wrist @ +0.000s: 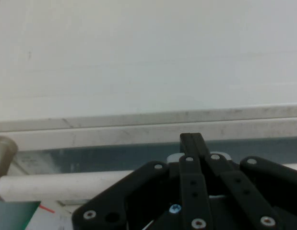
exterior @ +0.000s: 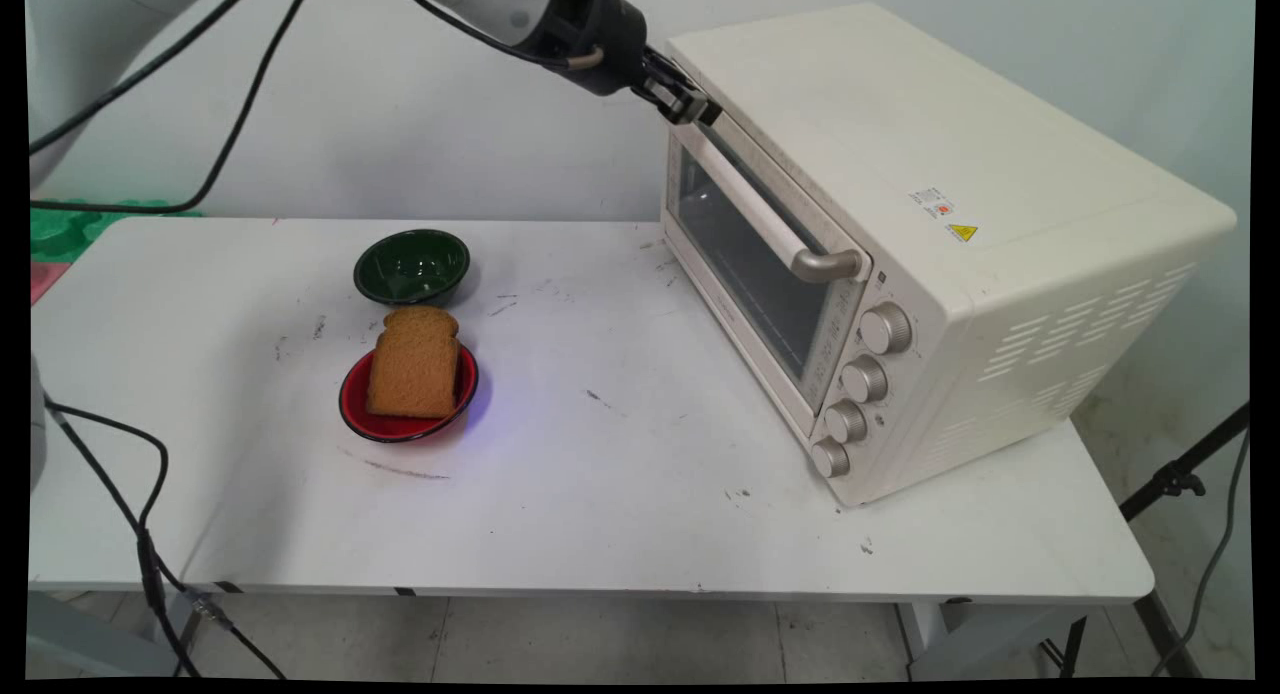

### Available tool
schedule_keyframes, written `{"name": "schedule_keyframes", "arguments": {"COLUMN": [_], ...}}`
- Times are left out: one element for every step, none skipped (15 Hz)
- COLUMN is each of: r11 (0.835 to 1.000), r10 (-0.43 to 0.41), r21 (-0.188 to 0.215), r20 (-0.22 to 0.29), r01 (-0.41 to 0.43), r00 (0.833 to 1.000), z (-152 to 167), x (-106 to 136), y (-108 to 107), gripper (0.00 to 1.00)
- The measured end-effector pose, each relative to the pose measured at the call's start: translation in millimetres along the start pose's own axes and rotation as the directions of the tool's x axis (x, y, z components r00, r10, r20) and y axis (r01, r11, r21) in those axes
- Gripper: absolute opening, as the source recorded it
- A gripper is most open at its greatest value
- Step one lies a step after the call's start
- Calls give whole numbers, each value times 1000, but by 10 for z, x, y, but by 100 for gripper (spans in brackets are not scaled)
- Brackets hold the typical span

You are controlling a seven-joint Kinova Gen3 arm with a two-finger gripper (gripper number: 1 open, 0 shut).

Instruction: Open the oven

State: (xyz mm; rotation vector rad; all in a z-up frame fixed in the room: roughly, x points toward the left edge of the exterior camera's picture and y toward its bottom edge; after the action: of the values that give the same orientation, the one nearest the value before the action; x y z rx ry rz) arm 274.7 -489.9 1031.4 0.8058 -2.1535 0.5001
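Gripper (exterior: 690, 104) at the top edge of the toaster oven (exterior: 940, 244) door, fingers pressed together.

Part of the door handle (exterior: 760, 209) hidden behind the linkage in the hand view; jaws clenched, nothing visibly between them, tips against the door's upper rim; bread slice (exterior: 413, 364) upright in the red bowl (exterior: 400, 424); green bowl (exterior: 412, 266) just behind.
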Motion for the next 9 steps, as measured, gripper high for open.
{"name": "schedule_keyframes", "arguments": {"r11": [1000,1000,1000,1000,1000,1000,1000,1000,1000], "r10": [1,1,1,2,2,3,4,4,5], "r21": [2,5,6,7,8,10,11,11,11], "r20": [2,5,8,11,14,17,20,22,26], "r01": [-1,-1,-1,-2,-3,-3,-4,-4,-5], "r00": [1000,1000,1000,1000,1000,1000,1000,1000,1000], "z": [36,76,116,152,189,224,248,264,284], "x": [5,8,12,15,16,15,11,8,2], "y": [3,6,10,14,18,21,24,25,26], "gripper": [0,0,0,0,0,0,0,0,0]}}
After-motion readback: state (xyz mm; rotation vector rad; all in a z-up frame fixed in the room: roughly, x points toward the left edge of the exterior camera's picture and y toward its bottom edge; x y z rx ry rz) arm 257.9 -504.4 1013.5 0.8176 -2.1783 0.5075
